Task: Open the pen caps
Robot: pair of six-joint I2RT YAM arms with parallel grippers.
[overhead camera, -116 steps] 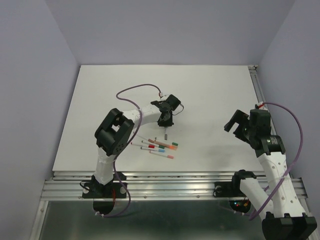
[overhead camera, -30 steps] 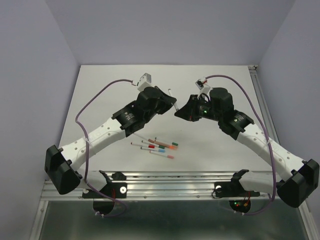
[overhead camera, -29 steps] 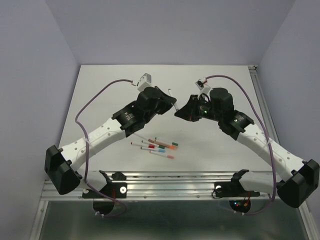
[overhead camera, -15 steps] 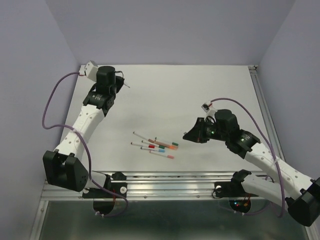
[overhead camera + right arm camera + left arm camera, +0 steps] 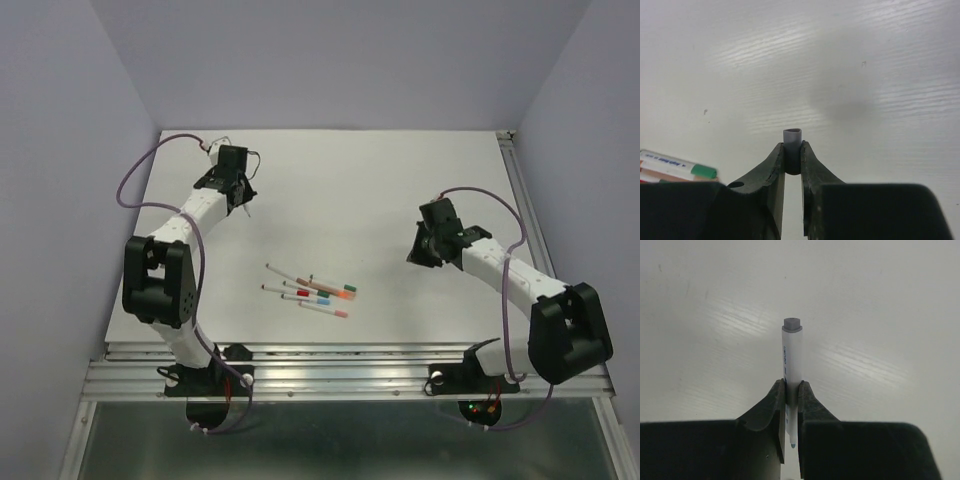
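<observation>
My left claw (image 5: 791, 390) clamped the pen (image 5: 791, 355) at 10 o'clock, right claw (image 5: 792, 155) the cap (image 5: 792, 137) at 3, probably for separate drop-off.

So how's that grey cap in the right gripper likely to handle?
The grey cap looks tiny and stiff, probably very light. Pinched at the right gripper's tips, it could slip out. Rounded, so it may roll if dropped.

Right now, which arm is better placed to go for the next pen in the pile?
Probably right. The right claw holds only a small grey cap, and the pile of pens shows in its wrist view. The left claw is shut on a pen, and its view shows no pile.
</observation>
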